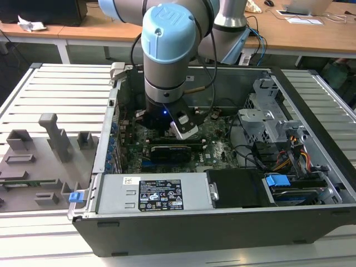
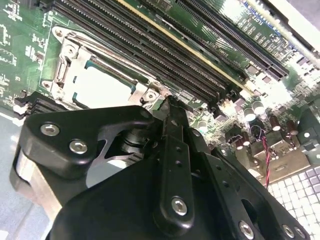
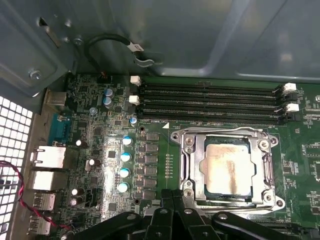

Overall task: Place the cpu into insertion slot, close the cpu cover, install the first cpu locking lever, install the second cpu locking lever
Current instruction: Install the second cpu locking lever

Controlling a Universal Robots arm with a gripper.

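The cpu (image 3: 227,169): dull silver-grey square, lying flat in the insertion slot (image 3: 206,172) on the green motherboard (image 3: 160,150), framed by the cpu cover (image 3: 226,137), which lies down over its edges. Gripper (image 2: 167,102): black linkage fingers drawn together to a closed tip with nothing between them, hanging just beside one corner of the socket, close above the board. Placement and cover closure: judged done, since the chip top shows through the cover's square cut-out in both wrist views. Locking levers: thin bars run along the cover's sides; whether either is latched cannot be told, so that part is taken as pending. Adjacent: long black memory slots (image 3: 210,102) in parallel rows just beside the socket; row of capacitors (image 3: 125,165) on the other side. Enclosure: open computer case (image 1: 311,183) on a slatted table (image 1: 55,94), the arm (image 1: 167,50) reaching down into it.
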